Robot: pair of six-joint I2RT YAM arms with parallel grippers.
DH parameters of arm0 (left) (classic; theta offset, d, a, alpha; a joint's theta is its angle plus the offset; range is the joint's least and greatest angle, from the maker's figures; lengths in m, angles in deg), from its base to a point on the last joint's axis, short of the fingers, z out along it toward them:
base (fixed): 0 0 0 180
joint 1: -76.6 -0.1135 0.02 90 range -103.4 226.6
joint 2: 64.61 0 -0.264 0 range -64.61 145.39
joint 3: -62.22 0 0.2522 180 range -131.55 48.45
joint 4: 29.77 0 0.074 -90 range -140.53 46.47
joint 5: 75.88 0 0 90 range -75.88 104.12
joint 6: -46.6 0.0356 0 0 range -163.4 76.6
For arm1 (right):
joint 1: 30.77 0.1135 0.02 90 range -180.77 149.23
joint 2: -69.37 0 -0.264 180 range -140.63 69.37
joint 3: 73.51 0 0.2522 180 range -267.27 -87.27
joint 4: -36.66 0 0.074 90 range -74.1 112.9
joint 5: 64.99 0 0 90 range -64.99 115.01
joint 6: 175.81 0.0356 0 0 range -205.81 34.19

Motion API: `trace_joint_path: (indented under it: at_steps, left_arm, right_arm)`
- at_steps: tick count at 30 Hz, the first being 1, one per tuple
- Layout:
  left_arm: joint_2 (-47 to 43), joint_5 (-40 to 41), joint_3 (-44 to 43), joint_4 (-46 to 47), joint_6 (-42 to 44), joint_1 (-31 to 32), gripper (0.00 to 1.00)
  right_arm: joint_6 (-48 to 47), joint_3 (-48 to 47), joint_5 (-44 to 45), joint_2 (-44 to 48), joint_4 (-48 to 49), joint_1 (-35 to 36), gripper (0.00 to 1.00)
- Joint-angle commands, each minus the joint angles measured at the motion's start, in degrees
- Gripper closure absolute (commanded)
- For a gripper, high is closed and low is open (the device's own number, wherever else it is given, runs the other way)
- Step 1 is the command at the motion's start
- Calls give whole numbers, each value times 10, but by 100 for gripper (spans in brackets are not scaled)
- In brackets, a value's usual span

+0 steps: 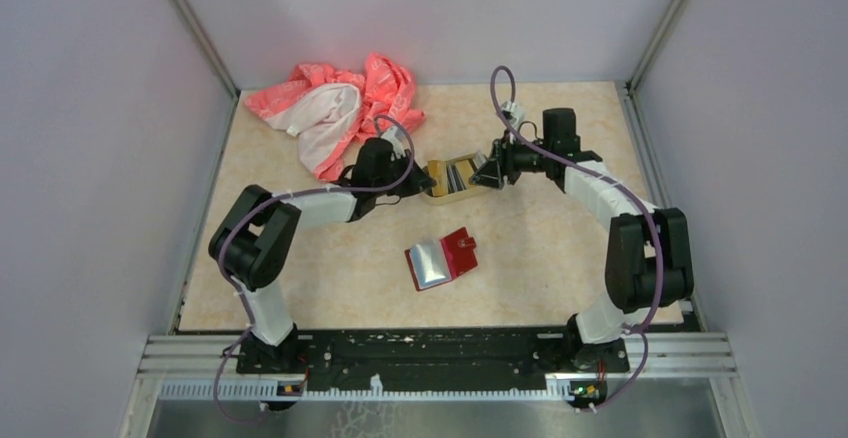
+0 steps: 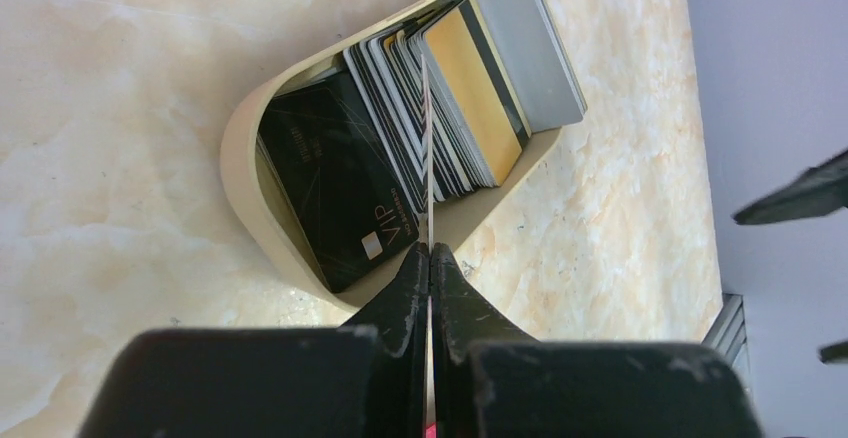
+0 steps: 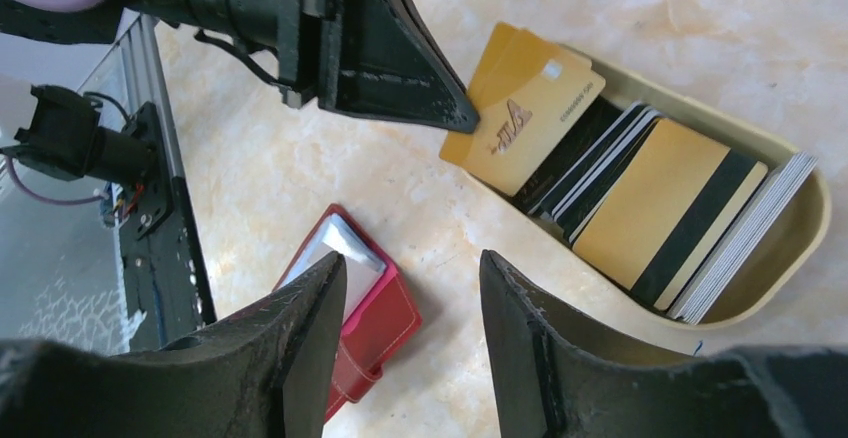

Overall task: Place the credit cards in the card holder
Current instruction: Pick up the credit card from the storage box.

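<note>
A tan tray [image 1: 462,190] holds a row of credit cards [image 2: 480,88], gold, grey and black. My left gripper [image 2: 430,256] is shut on the near edge of one gold card [image 3: 525,113], which shows edge-on in the left wrist view and stands over the tray's left end. From the other side, my right gripper [image 3: 412,268] stands open beside the tray with nothing between its fingers. The dark-red card holder [image 1: 440,258] lies open on the table nearer the arm bases, its greyish pocket [image 3: 335,258] facing up.
A pink and white cloth [image 1: 335,108] lies bunched at the back left of the table. Grey walls enclose the table on three sides. The black rail with the arm bases [image 1: 430,348] runs along the near edge.
</note>
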Motion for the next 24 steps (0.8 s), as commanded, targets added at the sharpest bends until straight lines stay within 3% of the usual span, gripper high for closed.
trace_joint_path:
  at_steps: [1,5,9,12,15,24]
  left_arm:
    - [-31,-4,35,72,56,-1,100]
    - [-27,-38,51,119,84,-10,100]
    - [-17,-90,73,198,84,-28,100]
    - [-12,-115,88,251,80,-35,100]
    - [-6,-134,101,305,74,-39,100]
    - [24,-193,105,410,37,-49,100]
  right_arm:
    - [-10,7,-23,-15,41,11,46]
    - [34,21,-14,-43,141,12,38]
    - [13,-42,-8,-101,132,17,29]
    - [52,-63,-12,-130,167,21,24]
    - [105,-53,-14,-150,232,27,22]
    - [157,-74,-24,-183,291,41,21]
